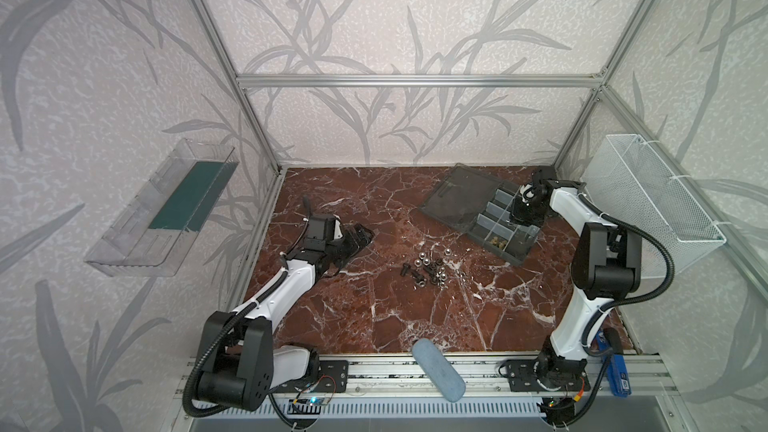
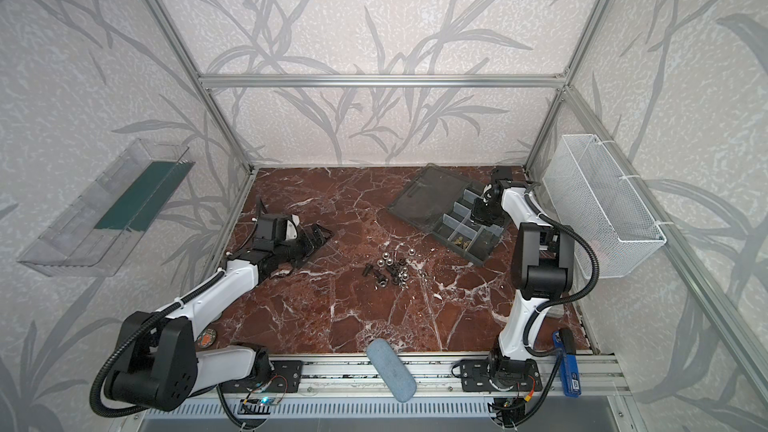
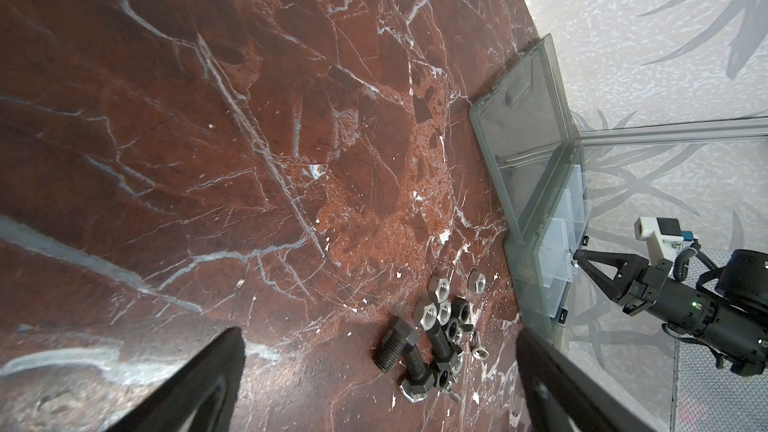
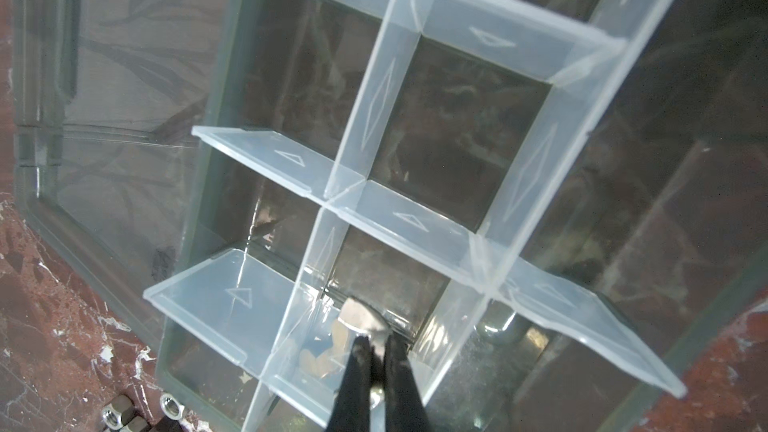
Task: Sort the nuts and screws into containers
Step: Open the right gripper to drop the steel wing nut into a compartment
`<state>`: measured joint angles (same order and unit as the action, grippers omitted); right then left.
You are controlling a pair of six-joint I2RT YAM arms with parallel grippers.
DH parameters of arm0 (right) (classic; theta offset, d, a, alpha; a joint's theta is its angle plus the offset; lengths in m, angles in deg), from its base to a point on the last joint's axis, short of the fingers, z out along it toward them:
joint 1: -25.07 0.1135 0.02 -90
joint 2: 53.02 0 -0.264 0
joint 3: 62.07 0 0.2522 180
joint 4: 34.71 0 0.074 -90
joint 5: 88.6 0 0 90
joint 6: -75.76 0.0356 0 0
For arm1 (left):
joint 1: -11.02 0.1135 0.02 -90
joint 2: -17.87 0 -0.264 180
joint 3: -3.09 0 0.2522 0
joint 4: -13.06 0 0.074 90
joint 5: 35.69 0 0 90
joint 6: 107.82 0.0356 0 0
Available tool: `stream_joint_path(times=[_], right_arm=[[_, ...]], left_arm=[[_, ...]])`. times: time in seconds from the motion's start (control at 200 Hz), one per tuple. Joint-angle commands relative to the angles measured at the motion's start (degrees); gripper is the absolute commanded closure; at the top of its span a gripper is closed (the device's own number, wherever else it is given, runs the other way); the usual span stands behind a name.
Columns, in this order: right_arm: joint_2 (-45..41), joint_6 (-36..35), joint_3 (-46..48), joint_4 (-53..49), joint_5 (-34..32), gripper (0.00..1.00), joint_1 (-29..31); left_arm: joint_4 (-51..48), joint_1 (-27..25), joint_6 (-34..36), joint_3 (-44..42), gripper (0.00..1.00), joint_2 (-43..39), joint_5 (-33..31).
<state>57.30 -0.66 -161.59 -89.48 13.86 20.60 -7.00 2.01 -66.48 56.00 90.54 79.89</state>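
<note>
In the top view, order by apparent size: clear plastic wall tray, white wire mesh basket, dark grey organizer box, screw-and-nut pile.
Clear plastic wall tray and white wire mesh basket, too alike to rank
Dark grey organizer box
Screw-and-nut pile

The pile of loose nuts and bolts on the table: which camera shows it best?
The left wrist view: the pile is close and sharp, each piece distinct. In both top views the pile is small and distant. The right wrist view catches only two of its nuts.

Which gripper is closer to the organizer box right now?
Right. The right gripper hangs over the organizer box, pinching a nut; the left gripper is open, far off beyond the loose pile.
</note>
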Motion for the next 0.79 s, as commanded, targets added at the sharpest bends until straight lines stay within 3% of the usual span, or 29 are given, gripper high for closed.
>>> stream_joint_path(times=[0.0, 0.255, 0.33, 0.355, 0.46, 0.79], right_arm=[[0.93, -0.75, -1.84, -0.95, 0.01, 1.00, -0.18], [1.74, -0.84, -2.30, -1.24, -0.34, 1.00, -0.27], [2.14, -1.05, -2.59, -1.83, 0.18, 0.86, -0.22], [2.20, -1.10, -2.82, -2.02, 0.19, 0.76, -0.23], [1.55, -1.25, -2.53, -2.18, 0.35, 0.60, -0.27], [-8.82, -1.81, 1.15, -4.44, 9.45, 0.52, 0.94]], left_arm=[[0.32, -0.21, -0.64, -0.10, 0.01, -1.24, -0.10], [-0.09, -0.21, -0.47, -0.31, 0.01, -1.88, -0.46], [0.00, -0.21, -0.45, -0.31, 0.01, -1.72, -0.36], [0.05, -0.21, -0.53, -0.20, 0.01, -1.79, -0.28], [0.10, -0.21, -0.55, -0.31, 0.00, -1.73, -0.27], [0.07, -0.21, -0.55, -0.40, 0.01, -2.00, -0.27]])
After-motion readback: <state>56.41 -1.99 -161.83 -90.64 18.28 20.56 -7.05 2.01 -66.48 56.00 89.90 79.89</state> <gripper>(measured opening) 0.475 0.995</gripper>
